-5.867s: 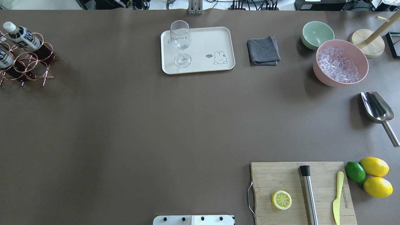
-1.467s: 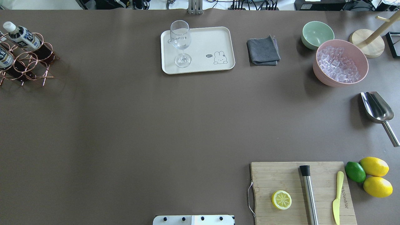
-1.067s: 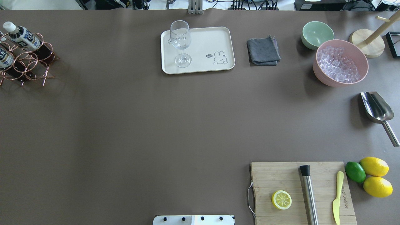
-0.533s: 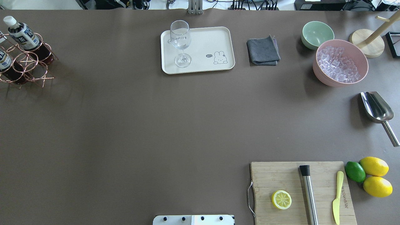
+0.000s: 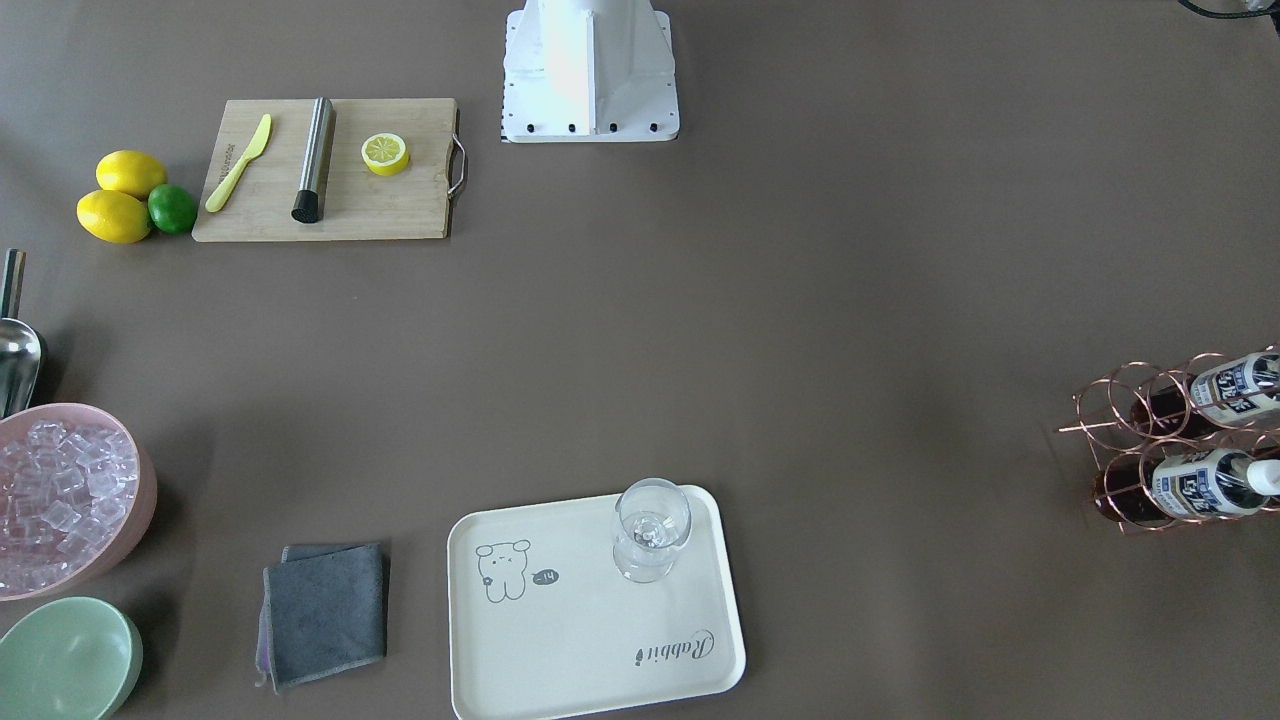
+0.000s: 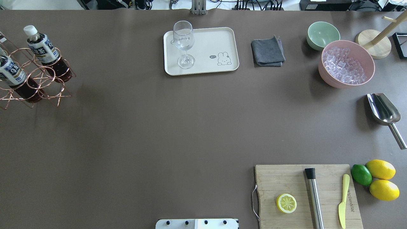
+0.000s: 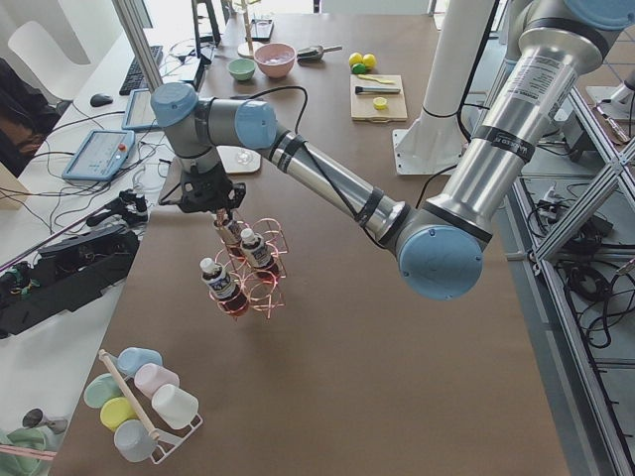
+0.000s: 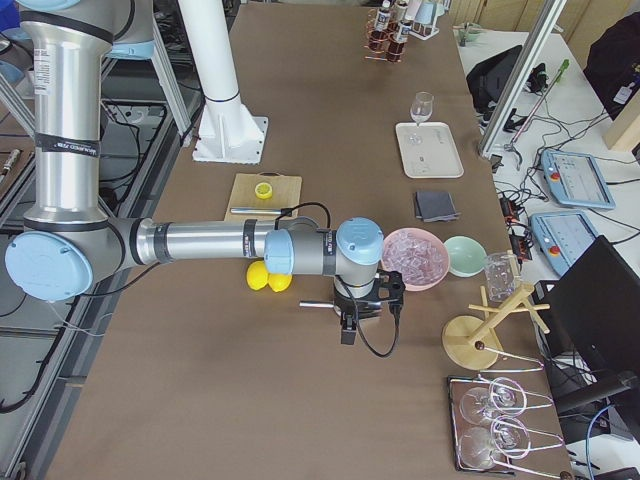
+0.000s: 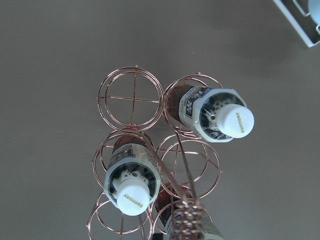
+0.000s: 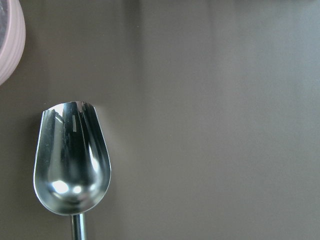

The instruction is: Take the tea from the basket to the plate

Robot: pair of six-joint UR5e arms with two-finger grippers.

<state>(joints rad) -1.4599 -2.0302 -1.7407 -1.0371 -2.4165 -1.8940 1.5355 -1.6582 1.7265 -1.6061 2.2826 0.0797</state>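
Observation:
The copper wire basket (image 6: 41, 77) is at the table's far left, also in the front view (image 5: 1135, 400) and left wrist view (image 9: 131, 100). Tea bottles stand in its rings; two show overhead (image 6: 44, 54) (image 6: 14, 74), three in the left wrist view (image 9: 220, 115) (image 9: 131, 180) (image 9: 192, 227). My left gripper (image 7: 220, 203) is at the top of the basket's handle; it is shut on the handle. The cream plate (image 6: 210, 41) holds a stemmed glass (image 6: 183, 41). My right gripper (image 8: 348, 325) hangs over the metal scoop (image 10: 72, 165); it is open.
A grey cloth (image 6: 267, 52), a green bowl (image 6: 322, 35) and a pink bowl of ice (image 6: 346, 63) lie right of the plate. A cutting board (image 6: 306, 195) with half a lemon, a muddler and a knife sits near right, beside lemons and a lime (image 6: 361, 175).
The basket with its bottles has shifted to the right and toward the robot in the overhead view, mostly within the last half second. The plate and glass have not moved.

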